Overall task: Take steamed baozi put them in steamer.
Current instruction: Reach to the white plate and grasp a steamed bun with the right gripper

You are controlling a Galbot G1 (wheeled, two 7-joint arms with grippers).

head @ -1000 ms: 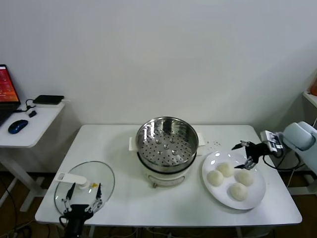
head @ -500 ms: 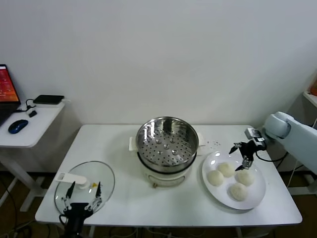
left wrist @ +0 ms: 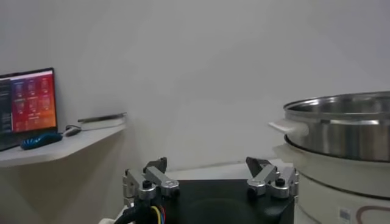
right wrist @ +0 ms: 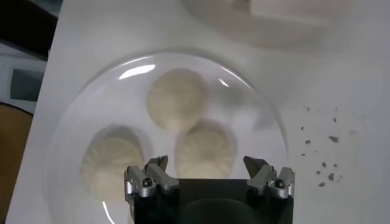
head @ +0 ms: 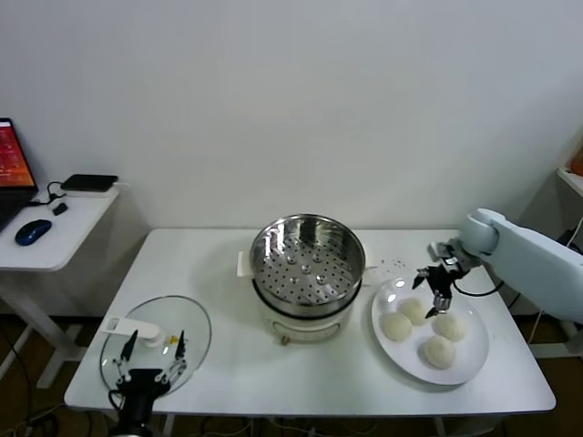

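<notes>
Baozi [head: 414, 310]: four on white plate [head: 471, 369]; steamer [head: 307, 259] empty; right tool [head: 432, 286] spread above plate; left tool [head: 150, 350] spread.

Steamer [head: 307, 273] mid-table; plate [head: 460, 366] right of it holding four baozi [head: 395, 326]; glass lid [head: 155, 339] front-left.

- No word, brand or number is readable anywhere.
- The laptop screen [left wrist: 27, 100] shows red tiles, too small to read.
- A small label on the steamer [left wrist: 341, 164] base is illegible.
</notes>
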